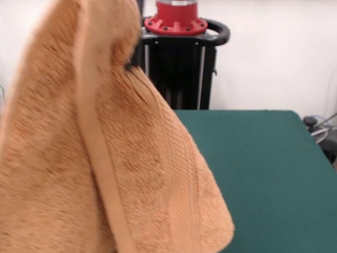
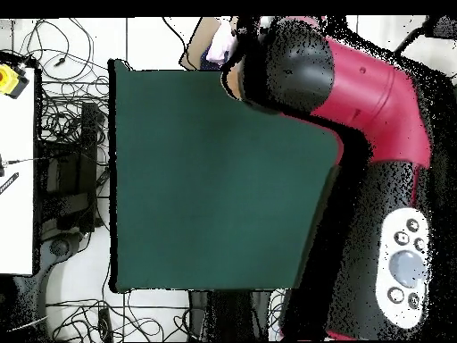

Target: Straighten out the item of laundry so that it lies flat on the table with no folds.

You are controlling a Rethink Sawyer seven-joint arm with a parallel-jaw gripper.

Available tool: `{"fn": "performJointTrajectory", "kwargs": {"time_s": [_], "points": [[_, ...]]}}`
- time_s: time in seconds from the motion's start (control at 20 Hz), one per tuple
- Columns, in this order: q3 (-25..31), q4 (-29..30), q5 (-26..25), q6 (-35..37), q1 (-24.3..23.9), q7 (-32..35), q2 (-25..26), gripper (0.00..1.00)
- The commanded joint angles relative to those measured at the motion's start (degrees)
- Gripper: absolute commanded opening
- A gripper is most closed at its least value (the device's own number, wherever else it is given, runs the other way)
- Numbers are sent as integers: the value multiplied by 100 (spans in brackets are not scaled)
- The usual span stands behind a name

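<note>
The item of laundry [image 1: 100,153], a peach terry towel with a woven band, hangs in the air and fills the left of the front view. Its top runs out of the picture and its lower corner dangles over the green table [image 1: 268,174]. In the overhead view the red arm [image 2: 357,98] reaches to the table's [image 2: 205,179] top edge. There, a peach bit of towel [image 2: 201,46] shows beside the gripper [image 2: 230,40], which is shut on the towel and mostly hidden under the wrist.
The black pedestal [image 1: 179,63] stands behind the table. Cables and a white side bench [image 2: 18,170] lie left of the table in the overhead view. Cables and dark gear [image 1: 321,132] sit off the table's right edge in the front view.
</note>
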Motion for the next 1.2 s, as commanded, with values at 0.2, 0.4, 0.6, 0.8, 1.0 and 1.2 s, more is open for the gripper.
{"fn": "performJointTrajectory", "kwargs": {"time_s": [0.2,0.4,0.6,0.8,1.0,1.2], "points": [[-357,1274,-265,-576,339,1566,432,0],[-477,1182,-152,-487,423,1695,498,0],[-570,1246,-110,-464,461,1664,498,0],[-540,1471,-196,-917,396,1524,565,0],[-469,1556,-282,-1137,300,1294,693,0],[-211,1936,-445,-1199,-5,730,577,0]]}}
